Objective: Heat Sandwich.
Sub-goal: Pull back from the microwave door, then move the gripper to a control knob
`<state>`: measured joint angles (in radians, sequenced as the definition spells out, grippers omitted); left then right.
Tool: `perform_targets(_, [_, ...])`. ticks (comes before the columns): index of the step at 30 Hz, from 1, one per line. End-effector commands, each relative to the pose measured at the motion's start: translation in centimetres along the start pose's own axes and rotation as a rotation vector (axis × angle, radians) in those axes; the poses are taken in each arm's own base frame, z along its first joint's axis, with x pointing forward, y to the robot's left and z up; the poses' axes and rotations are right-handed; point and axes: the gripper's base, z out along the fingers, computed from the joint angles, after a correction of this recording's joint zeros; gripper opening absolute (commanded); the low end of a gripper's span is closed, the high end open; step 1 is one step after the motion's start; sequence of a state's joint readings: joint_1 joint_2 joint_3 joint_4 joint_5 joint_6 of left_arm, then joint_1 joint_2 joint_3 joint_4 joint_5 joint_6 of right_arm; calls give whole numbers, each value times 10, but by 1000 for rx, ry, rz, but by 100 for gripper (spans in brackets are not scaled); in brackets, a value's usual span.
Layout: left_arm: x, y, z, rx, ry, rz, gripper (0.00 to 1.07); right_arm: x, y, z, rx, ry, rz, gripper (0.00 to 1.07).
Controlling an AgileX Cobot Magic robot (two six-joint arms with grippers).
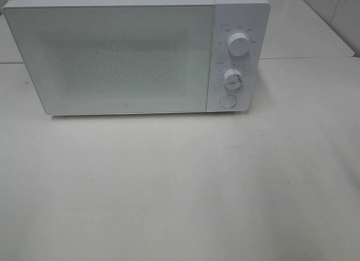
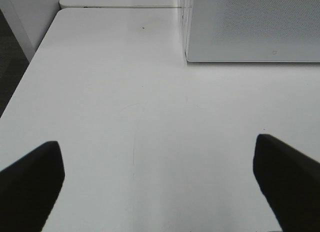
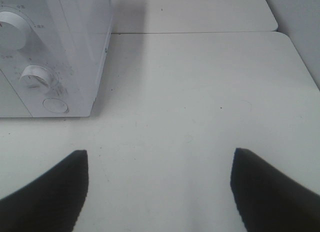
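A white microwave oven (image 1: 112,53) stands at the back of a white table (image 1: 180,188), its frosted door (image 1: 109,58) shut flush. The control panel on its right side carries an upper dial (image 1: 239,44), a lower dial (image 1: 232,78) and a round button (image 1: 227,101) below them. No arm appears in the high view.

The left gripper (image 2: 156,144) hangs over bare table, in front of the oven and off to its left, with its two black fingers spread wide and nothing between them. The right gripper (image 3: 160,153) hangs over bare table near the control panel, its fingers also apart and empty.

The sandwich is not visible in any view. I cannot tell whether it is behind the shut door or somewhere off camera.

The main risk, as I judge it, is working the oven without knowing where the food is, since turning a dial could heat an empty cavity. A push on the round button could also shove the oven back across the smooth table. If the door springs outward, it may strike the left gripper waiting near that side
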<state>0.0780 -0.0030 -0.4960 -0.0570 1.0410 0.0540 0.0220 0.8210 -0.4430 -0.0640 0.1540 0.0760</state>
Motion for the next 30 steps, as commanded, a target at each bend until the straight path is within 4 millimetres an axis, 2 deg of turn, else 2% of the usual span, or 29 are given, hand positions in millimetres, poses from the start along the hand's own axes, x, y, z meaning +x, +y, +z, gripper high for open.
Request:
perform_targets(1, [2, 0, -3, 2, -31, 4, 97, -4, 1, 13, -10, -37, 1, 75])
perform_targets(9, [2, 0, -3, 2, -31, 4, 97, -12, 4, 46, -32, -137, 54, 75])
perform_targets(15, [2, 0, -3, 2, -31, 4, 97, -16, 5, 61, -49, -203, 95, 75])
perform_targets(21, [2, 0, -3, 2, -31, 4, 97, -15, 6, 75, -56, -241, 57, 75])
perform_targets(25, [2, 0, -3, 2, -31, 4, 97, -13, 19, 82, -85, -246, -36, 75])
perform_targets(28, [2, 0, -3, 2, -31, 4, 97, -9, 37, 90, -115, -254, -117, 75])
perform_targets(30, [2, 0, -3, 2, -31, 4, 97, -8, 40, 91, -112, -261, -112, 75])
